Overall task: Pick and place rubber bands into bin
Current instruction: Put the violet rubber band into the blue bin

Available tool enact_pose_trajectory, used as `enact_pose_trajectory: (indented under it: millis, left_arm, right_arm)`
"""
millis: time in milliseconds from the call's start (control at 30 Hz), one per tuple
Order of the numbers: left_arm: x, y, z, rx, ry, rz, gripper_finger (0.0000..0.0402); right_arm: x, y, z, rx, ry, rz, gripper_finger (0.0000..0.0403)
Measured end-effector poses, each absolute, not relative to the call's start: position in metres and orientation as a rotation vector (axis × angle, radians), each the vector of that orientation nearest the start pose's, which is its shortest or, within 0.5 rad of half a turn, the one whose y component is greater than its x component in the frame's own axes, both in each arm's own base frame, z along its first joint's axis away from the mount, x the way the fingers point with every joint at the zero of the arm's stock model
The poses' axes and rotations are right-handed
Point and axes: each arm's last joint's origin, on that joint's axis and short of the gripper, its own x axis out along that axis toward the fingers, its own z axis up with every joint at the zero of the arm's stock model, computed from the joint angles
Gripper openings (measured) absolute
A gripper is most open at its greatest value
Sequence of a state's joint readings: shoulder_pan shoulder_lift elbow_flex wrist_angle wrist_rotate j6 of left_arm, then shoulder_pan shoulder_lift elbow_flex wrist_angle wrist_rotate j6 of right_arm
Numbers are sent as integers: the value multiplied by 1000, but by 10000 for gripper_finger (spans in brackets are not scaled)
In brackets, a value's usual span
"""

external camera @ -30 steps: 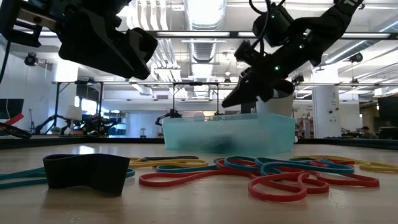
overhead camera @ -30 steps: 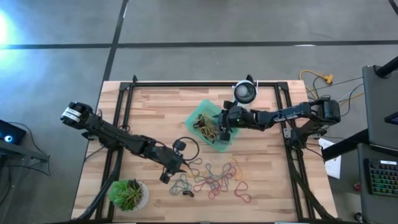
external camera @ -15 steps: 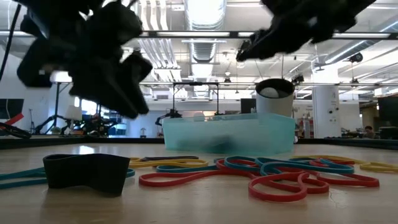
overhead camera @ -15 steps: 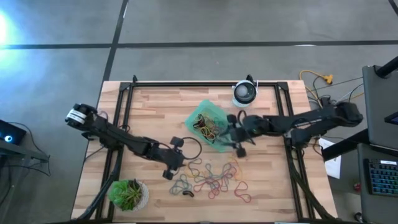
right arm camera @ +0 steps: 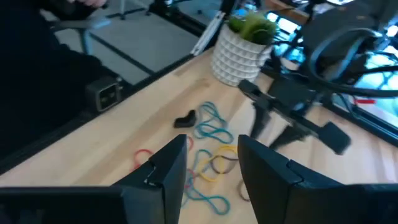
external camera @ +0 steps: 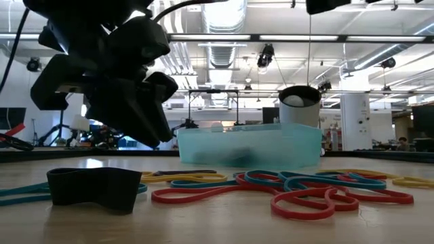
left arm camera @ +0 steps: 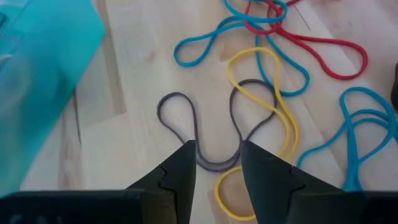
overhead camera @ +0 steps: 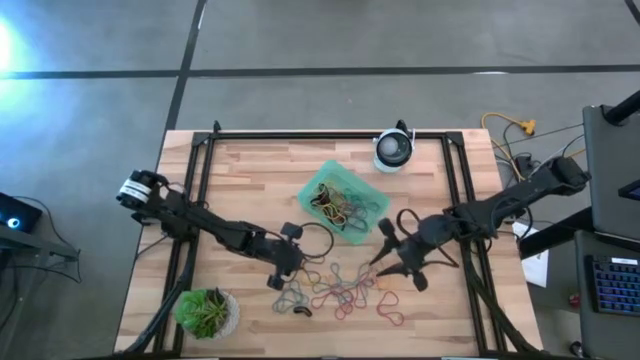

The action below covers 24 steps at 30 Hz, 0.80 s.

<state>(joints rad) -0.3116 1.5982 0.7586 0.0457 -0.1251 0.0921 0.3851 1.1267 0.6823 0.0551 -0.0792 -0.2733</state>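
While most rubber bands [overhead camera: 340, 290] lie loose on the table [overhead camera: 250, 170] near the bin [overhead camera: 345, 203], the left gripper [left arm camera: 215, 163] hangs low with fingers parted, straddling a grey band [left arm camera: 211, 163]. Right gripper [overhead camera: 385, 262], fingers apart and empty, reaches in over the pile's far side.

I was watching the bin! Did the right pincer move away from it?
Yes. The right pincer was over the bin a second ago; now it has swung off it, toward the loose rubber bands nearer the table's front edge.
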Motion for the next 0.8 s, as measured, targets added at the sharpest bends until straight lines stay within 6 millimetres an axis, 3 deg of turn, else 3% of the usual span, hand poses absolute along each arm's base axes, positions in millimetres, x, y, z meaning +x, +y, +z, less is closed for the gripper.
enact_pose_trajectory:
  millis: [800]
  left_arm:
    - [319,-82,126,161,834,-329,112]
  right_arm:
    - [221,98,256,-318,315,528,119]
